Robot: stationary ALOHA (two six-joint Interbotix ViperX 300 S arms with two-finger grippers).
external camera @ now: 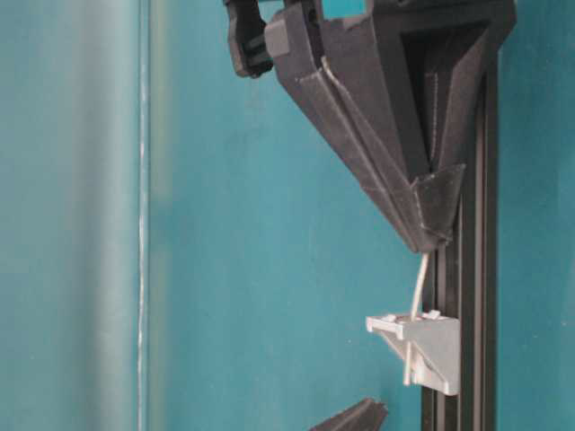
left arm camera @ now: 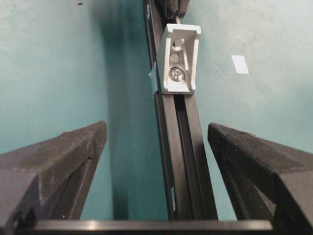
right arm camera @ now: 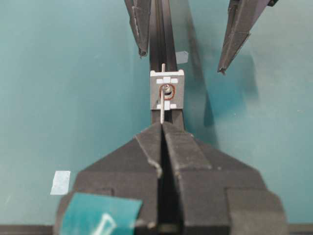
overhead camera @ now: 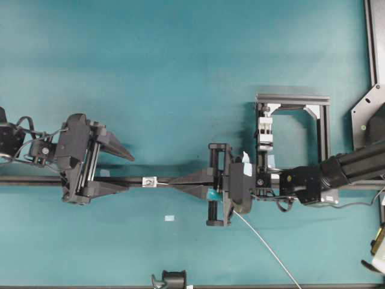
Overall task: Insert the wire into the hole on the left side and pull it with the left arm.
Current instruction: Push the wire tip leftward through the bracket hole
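Note:
The small white-silver block with the hole sits on the black rail. My right gripper is shut on the thin pale wire just to the right of the block. The wire runs into the hole, and its tip shows a little way beyond the block. Seen from table level, the wire runs from the right gripper down through the block. My left gripper stands open astride the rail, short of the block, its fingers holding nothing. The wire's long tail trails toward the table's front edge.
A taller white clamp in a black square frame stands behind the right arm. A small white tape patch lies on the teal mat in front of the rail. A black fixture sits at the front edge.

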